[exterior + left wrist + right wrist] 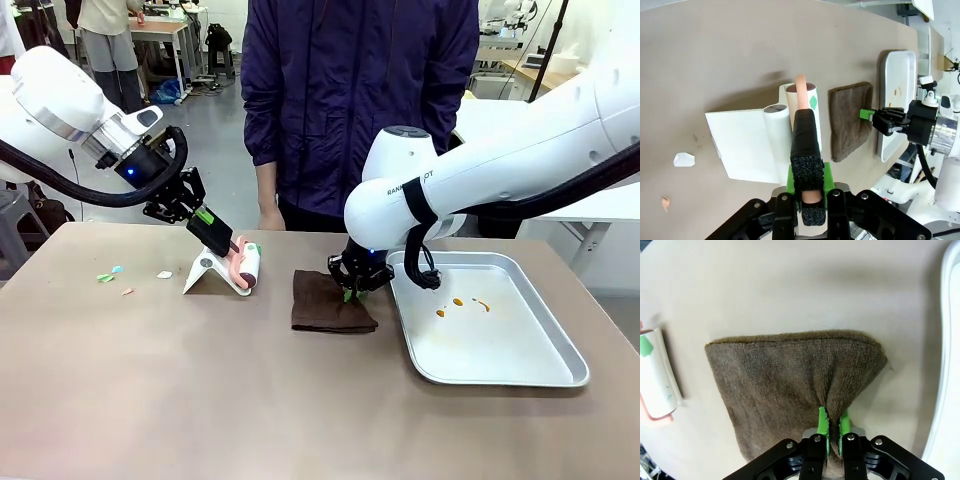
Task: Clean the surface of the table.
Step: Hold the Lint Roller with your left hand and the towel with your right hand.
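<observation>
Greyish-brown table [150,380] bears paper scraps [110,274]; left gripper [222,243] clamps a lint roller [248,266], right gripper [352,290] pinches the brown cloth [322,308]

Grey glossy floor [215,140] behind; a wooden desk [158,28] stands far left, white-topped tables [610,205] at right.

front: across bench [200,400] toward person [350,100] | wrists: close above bench, looking down | shared: brown cloth [330,305]
</observation>
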You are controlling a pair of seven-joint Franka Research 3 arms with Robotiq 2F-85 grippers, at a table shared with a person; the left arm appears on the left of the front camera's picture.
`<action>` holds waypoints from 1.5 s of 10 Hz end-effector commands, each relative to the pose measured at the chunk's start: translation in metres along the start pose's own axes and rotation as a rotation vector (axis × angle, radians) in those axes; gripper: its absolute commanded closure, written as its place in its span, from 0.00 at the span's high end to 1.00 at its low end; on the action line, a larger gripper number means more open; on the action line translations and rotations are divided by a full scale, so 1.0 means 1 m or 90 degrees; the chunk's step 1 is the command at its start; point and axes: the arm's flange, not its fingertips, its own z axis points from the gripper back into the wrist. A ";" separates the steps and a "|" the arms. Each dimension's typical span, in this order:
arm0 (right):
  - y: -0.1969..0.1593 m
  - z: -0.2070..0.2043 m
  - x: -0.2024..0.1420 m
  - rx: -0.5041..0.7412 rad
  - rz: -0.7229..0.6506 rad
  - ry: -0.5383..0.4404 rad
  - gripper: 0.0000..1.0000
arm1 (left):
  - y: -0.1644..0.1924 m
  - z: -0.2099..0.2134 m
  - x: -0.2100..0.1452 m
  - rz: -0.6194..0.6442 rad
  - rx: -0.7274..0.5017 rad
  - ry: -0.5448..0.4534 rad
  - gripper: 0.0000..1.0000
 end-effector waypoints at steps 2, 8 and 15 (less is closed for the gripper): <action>0.004 -0.008 0.004 0.008 -0.027 0.015 0.00 | -0.004 0.002 -0.006 -0.015 0.006 -0.002 0.00; -0.029 0.016 0.008 0.131 -0.080 0.020 0.00 | -0.007 0.014 -0.011 -0.023 -0.106 -0.026 0.00; -0.119 0.090 -0.043 0.600 -0.060 0.195 0.00 | 0.025 0.098 -0.100 -0.094 -0.300 -0.059 0.00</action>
